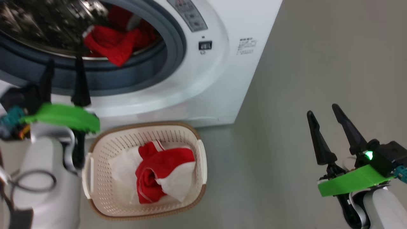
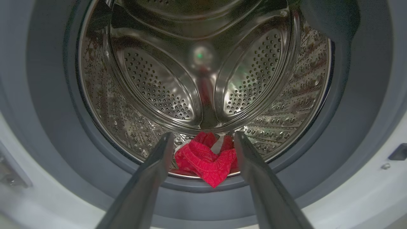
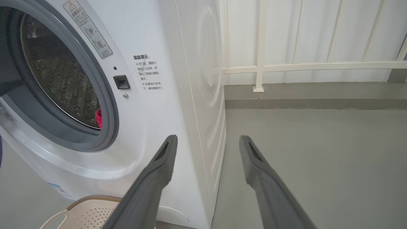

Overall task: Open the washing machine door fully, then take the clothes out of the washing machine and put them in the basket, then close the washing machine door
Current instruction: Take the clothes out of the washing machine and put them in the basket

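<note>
clothes (image 2: 205,160): red, crumpled, on drum (image 2: 152,92) lip | basket (image 1: 105,152): cream, perforated

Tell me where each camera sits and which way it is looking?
Head view: on the head, looking down at the washing machine and basket; the left gripper before the opening and the right gripper over the floor show.
Left wrist view: on the left wrist, looking straight into the drum at red clothes; its two fingers show.
Right wrist view: on the right wrist, looking past the machine's corner at floor and a white railing; its fingers show.
Shared: head and right wrist views both show the basket.
</note>
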Motion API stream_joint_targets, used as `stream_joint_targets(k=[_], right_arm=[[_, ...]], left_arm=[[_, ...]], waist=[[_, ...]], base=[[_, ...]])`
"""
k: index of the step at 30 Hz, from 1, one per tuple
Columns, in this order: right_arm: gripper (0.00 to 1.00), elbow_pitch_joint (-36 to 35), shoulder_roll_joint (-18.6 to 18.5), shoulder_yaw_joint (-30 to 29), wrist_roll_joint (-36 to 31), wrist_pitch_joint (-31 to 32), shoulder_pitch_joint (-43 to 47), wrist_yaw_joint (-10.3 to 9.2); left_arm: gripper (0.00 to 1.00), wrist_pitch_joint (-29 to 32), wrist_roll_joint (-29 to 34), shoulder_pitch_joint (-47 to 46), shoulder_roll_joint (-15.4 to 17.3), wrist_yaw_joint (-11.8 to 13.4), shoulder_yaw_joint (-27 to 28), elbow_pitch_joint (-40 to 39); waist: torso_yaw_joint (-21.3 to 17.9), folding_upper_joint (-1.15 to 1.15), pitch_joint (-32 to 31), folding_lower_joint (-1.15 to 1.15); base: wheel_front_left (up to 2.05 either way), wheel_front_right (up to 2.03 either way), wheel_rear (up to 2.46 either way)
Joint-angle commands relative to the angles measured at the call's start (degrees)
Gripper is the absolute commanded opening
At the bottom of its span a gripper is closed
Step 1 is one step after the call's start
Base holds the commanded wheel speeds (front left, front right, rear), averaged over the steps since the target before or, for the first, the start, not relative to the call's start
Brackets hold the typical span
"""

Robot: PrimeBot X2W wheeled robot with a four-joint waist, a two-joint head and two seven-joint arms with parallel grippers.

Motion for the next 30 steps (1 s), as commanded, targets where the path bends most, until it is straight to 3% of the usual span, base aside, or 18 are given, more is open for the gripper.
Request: stream_joint_targets(k=[1,12,17,30], right_arm=[[1.0,-1.6,-0.9,1.1,0.6,-0.4,-1.1,0.29],[1.0,-2.5,-1.3,2.6,1.7,-0.4,-5.4,0.29],[1.0,-2.8,-1.4,4.7,3.0,-0.4,-7.2,0.29],[1.0,-2.8,-1.1,6.9,5.1,-0.4,-9.0,0.29]], left_arm=[[1.0,0.2,-0.3,-2.4,2.4,0.0,1.7,-0.1],[1.0,2.8,-2.3,-22.2,6.0,0.9,2.9,18.3],[1.0,6.0,-2.7,-28.7,7.6,3.1,3.3,25.5],[1.0,16.4,0.7,-36.7,11.2,7.1,-1.1,37.1]], waist=[[-2.0,0.0,5.6,0.0],[-5.6,0.0,13.9,0.0],[-7.3,0.0,16.3,0.0],[-10.9,0.0,18.6,0.0]], base=[[0.0,0.0,0.0],[0.0,0.0,0.0],[0.0,0.0,0.0],[0.0,0.0,0.0]])
